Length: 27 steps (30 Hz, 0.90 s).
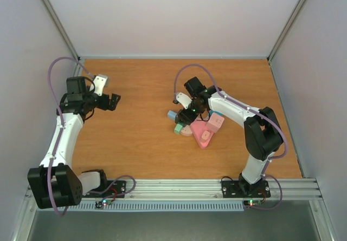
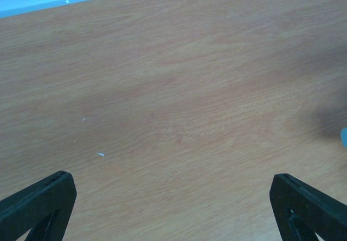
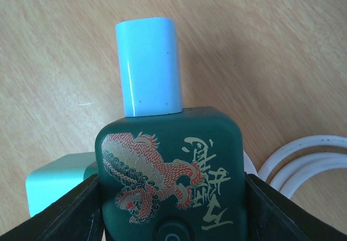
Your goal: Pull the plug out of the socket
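Observation:
The socket (image 3: 173, 165) is a dark green cube with a red and gold dragon print. A light blue plug (image 3: 149, 67) sticks out of its far face, and a mint plug (image 3: 57, 189) sits in its left side. My right gripper (image 3: 172, 182) straddles the cube, with one black finger pressed against each side. In the top view the right gripper (image 1: 187, 116) covers the cube; only the blue plug (image 1: 172, 114) and mint plug (image 1: 178, 128) show. My left gripper (image 1: 111, 101) hangs open over bare table at the far left, holding nothing.
Pink blocks (image 1: 205, 132) lie against the socket's near right side. A coiled white cable (image 3: 303, 160) rests on the wood to the right of the cube. White walls close in the wooden table (image 1: 141, 138) on three sides.

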Tool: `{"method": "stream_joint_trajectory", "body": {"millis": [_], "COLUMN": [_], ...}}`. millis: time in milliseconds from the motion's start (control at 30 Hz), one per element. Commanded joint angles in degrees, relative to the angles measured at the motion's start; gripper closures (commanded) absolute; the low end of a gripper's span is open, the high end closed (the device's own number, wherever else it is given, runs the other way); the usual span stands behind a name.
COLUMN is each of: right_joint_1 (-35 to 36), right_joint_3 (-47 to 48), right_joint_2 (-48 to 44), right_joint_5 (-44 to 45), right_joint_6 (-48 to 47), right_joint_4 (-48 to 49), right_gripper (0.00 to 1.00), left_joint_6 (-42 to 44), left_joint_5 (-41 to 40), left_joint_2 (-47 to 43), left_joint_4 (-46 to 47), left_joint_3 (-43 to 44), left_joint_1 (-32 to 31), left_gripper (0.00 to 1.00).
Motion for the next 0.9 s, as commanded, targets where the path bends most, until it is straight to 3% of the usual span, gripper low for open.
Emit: {"method": "stream_joint_trajectory", "body": {"millis": [0, 100, 433, 667, 867], "right_joint_1": [0.46, 0.58, 0.83, 0.93, 0.82], "right_joint_3": [2.18, 3.02, 10.42, 11.79, 11.60], "right_joint_2": [2.12, 2.94, 8.02, 9.91, 10.27], "right_joint_5": [0.81, 1.46, 0.35, 1.05, 3.35], "right_joint_6": [0.55, 1.04, 10.40, 13.16, 15.32], "right_joint_4": [0.83, 1.64, 2.16, 1.52, 0.49], "right_gripper": [0.40, 0.49, 0.61, 0.64, 0.67], "left_joint_6": [0.96, 1.21, 2.09, -7.89, -10.76], "left_joint_5": [2.41, 2.97, 8.07, 8.63, 4.31], "left_joint_2": [-1.06, -0.83, 1.60, 6.94, 6.92], "left_joint_4": [1.44, 1.43, 3.22, 13.49, 27.95], "left_joint_3": [-1.53, -1.82, -3.87, -7.72, -13.19], "left_joint_1": [-0.13, -0.22, -4.05, -12.50, -21.21], "left_gripper": [0.00, 0.00, 0.00, 0.12, 0.13]}}
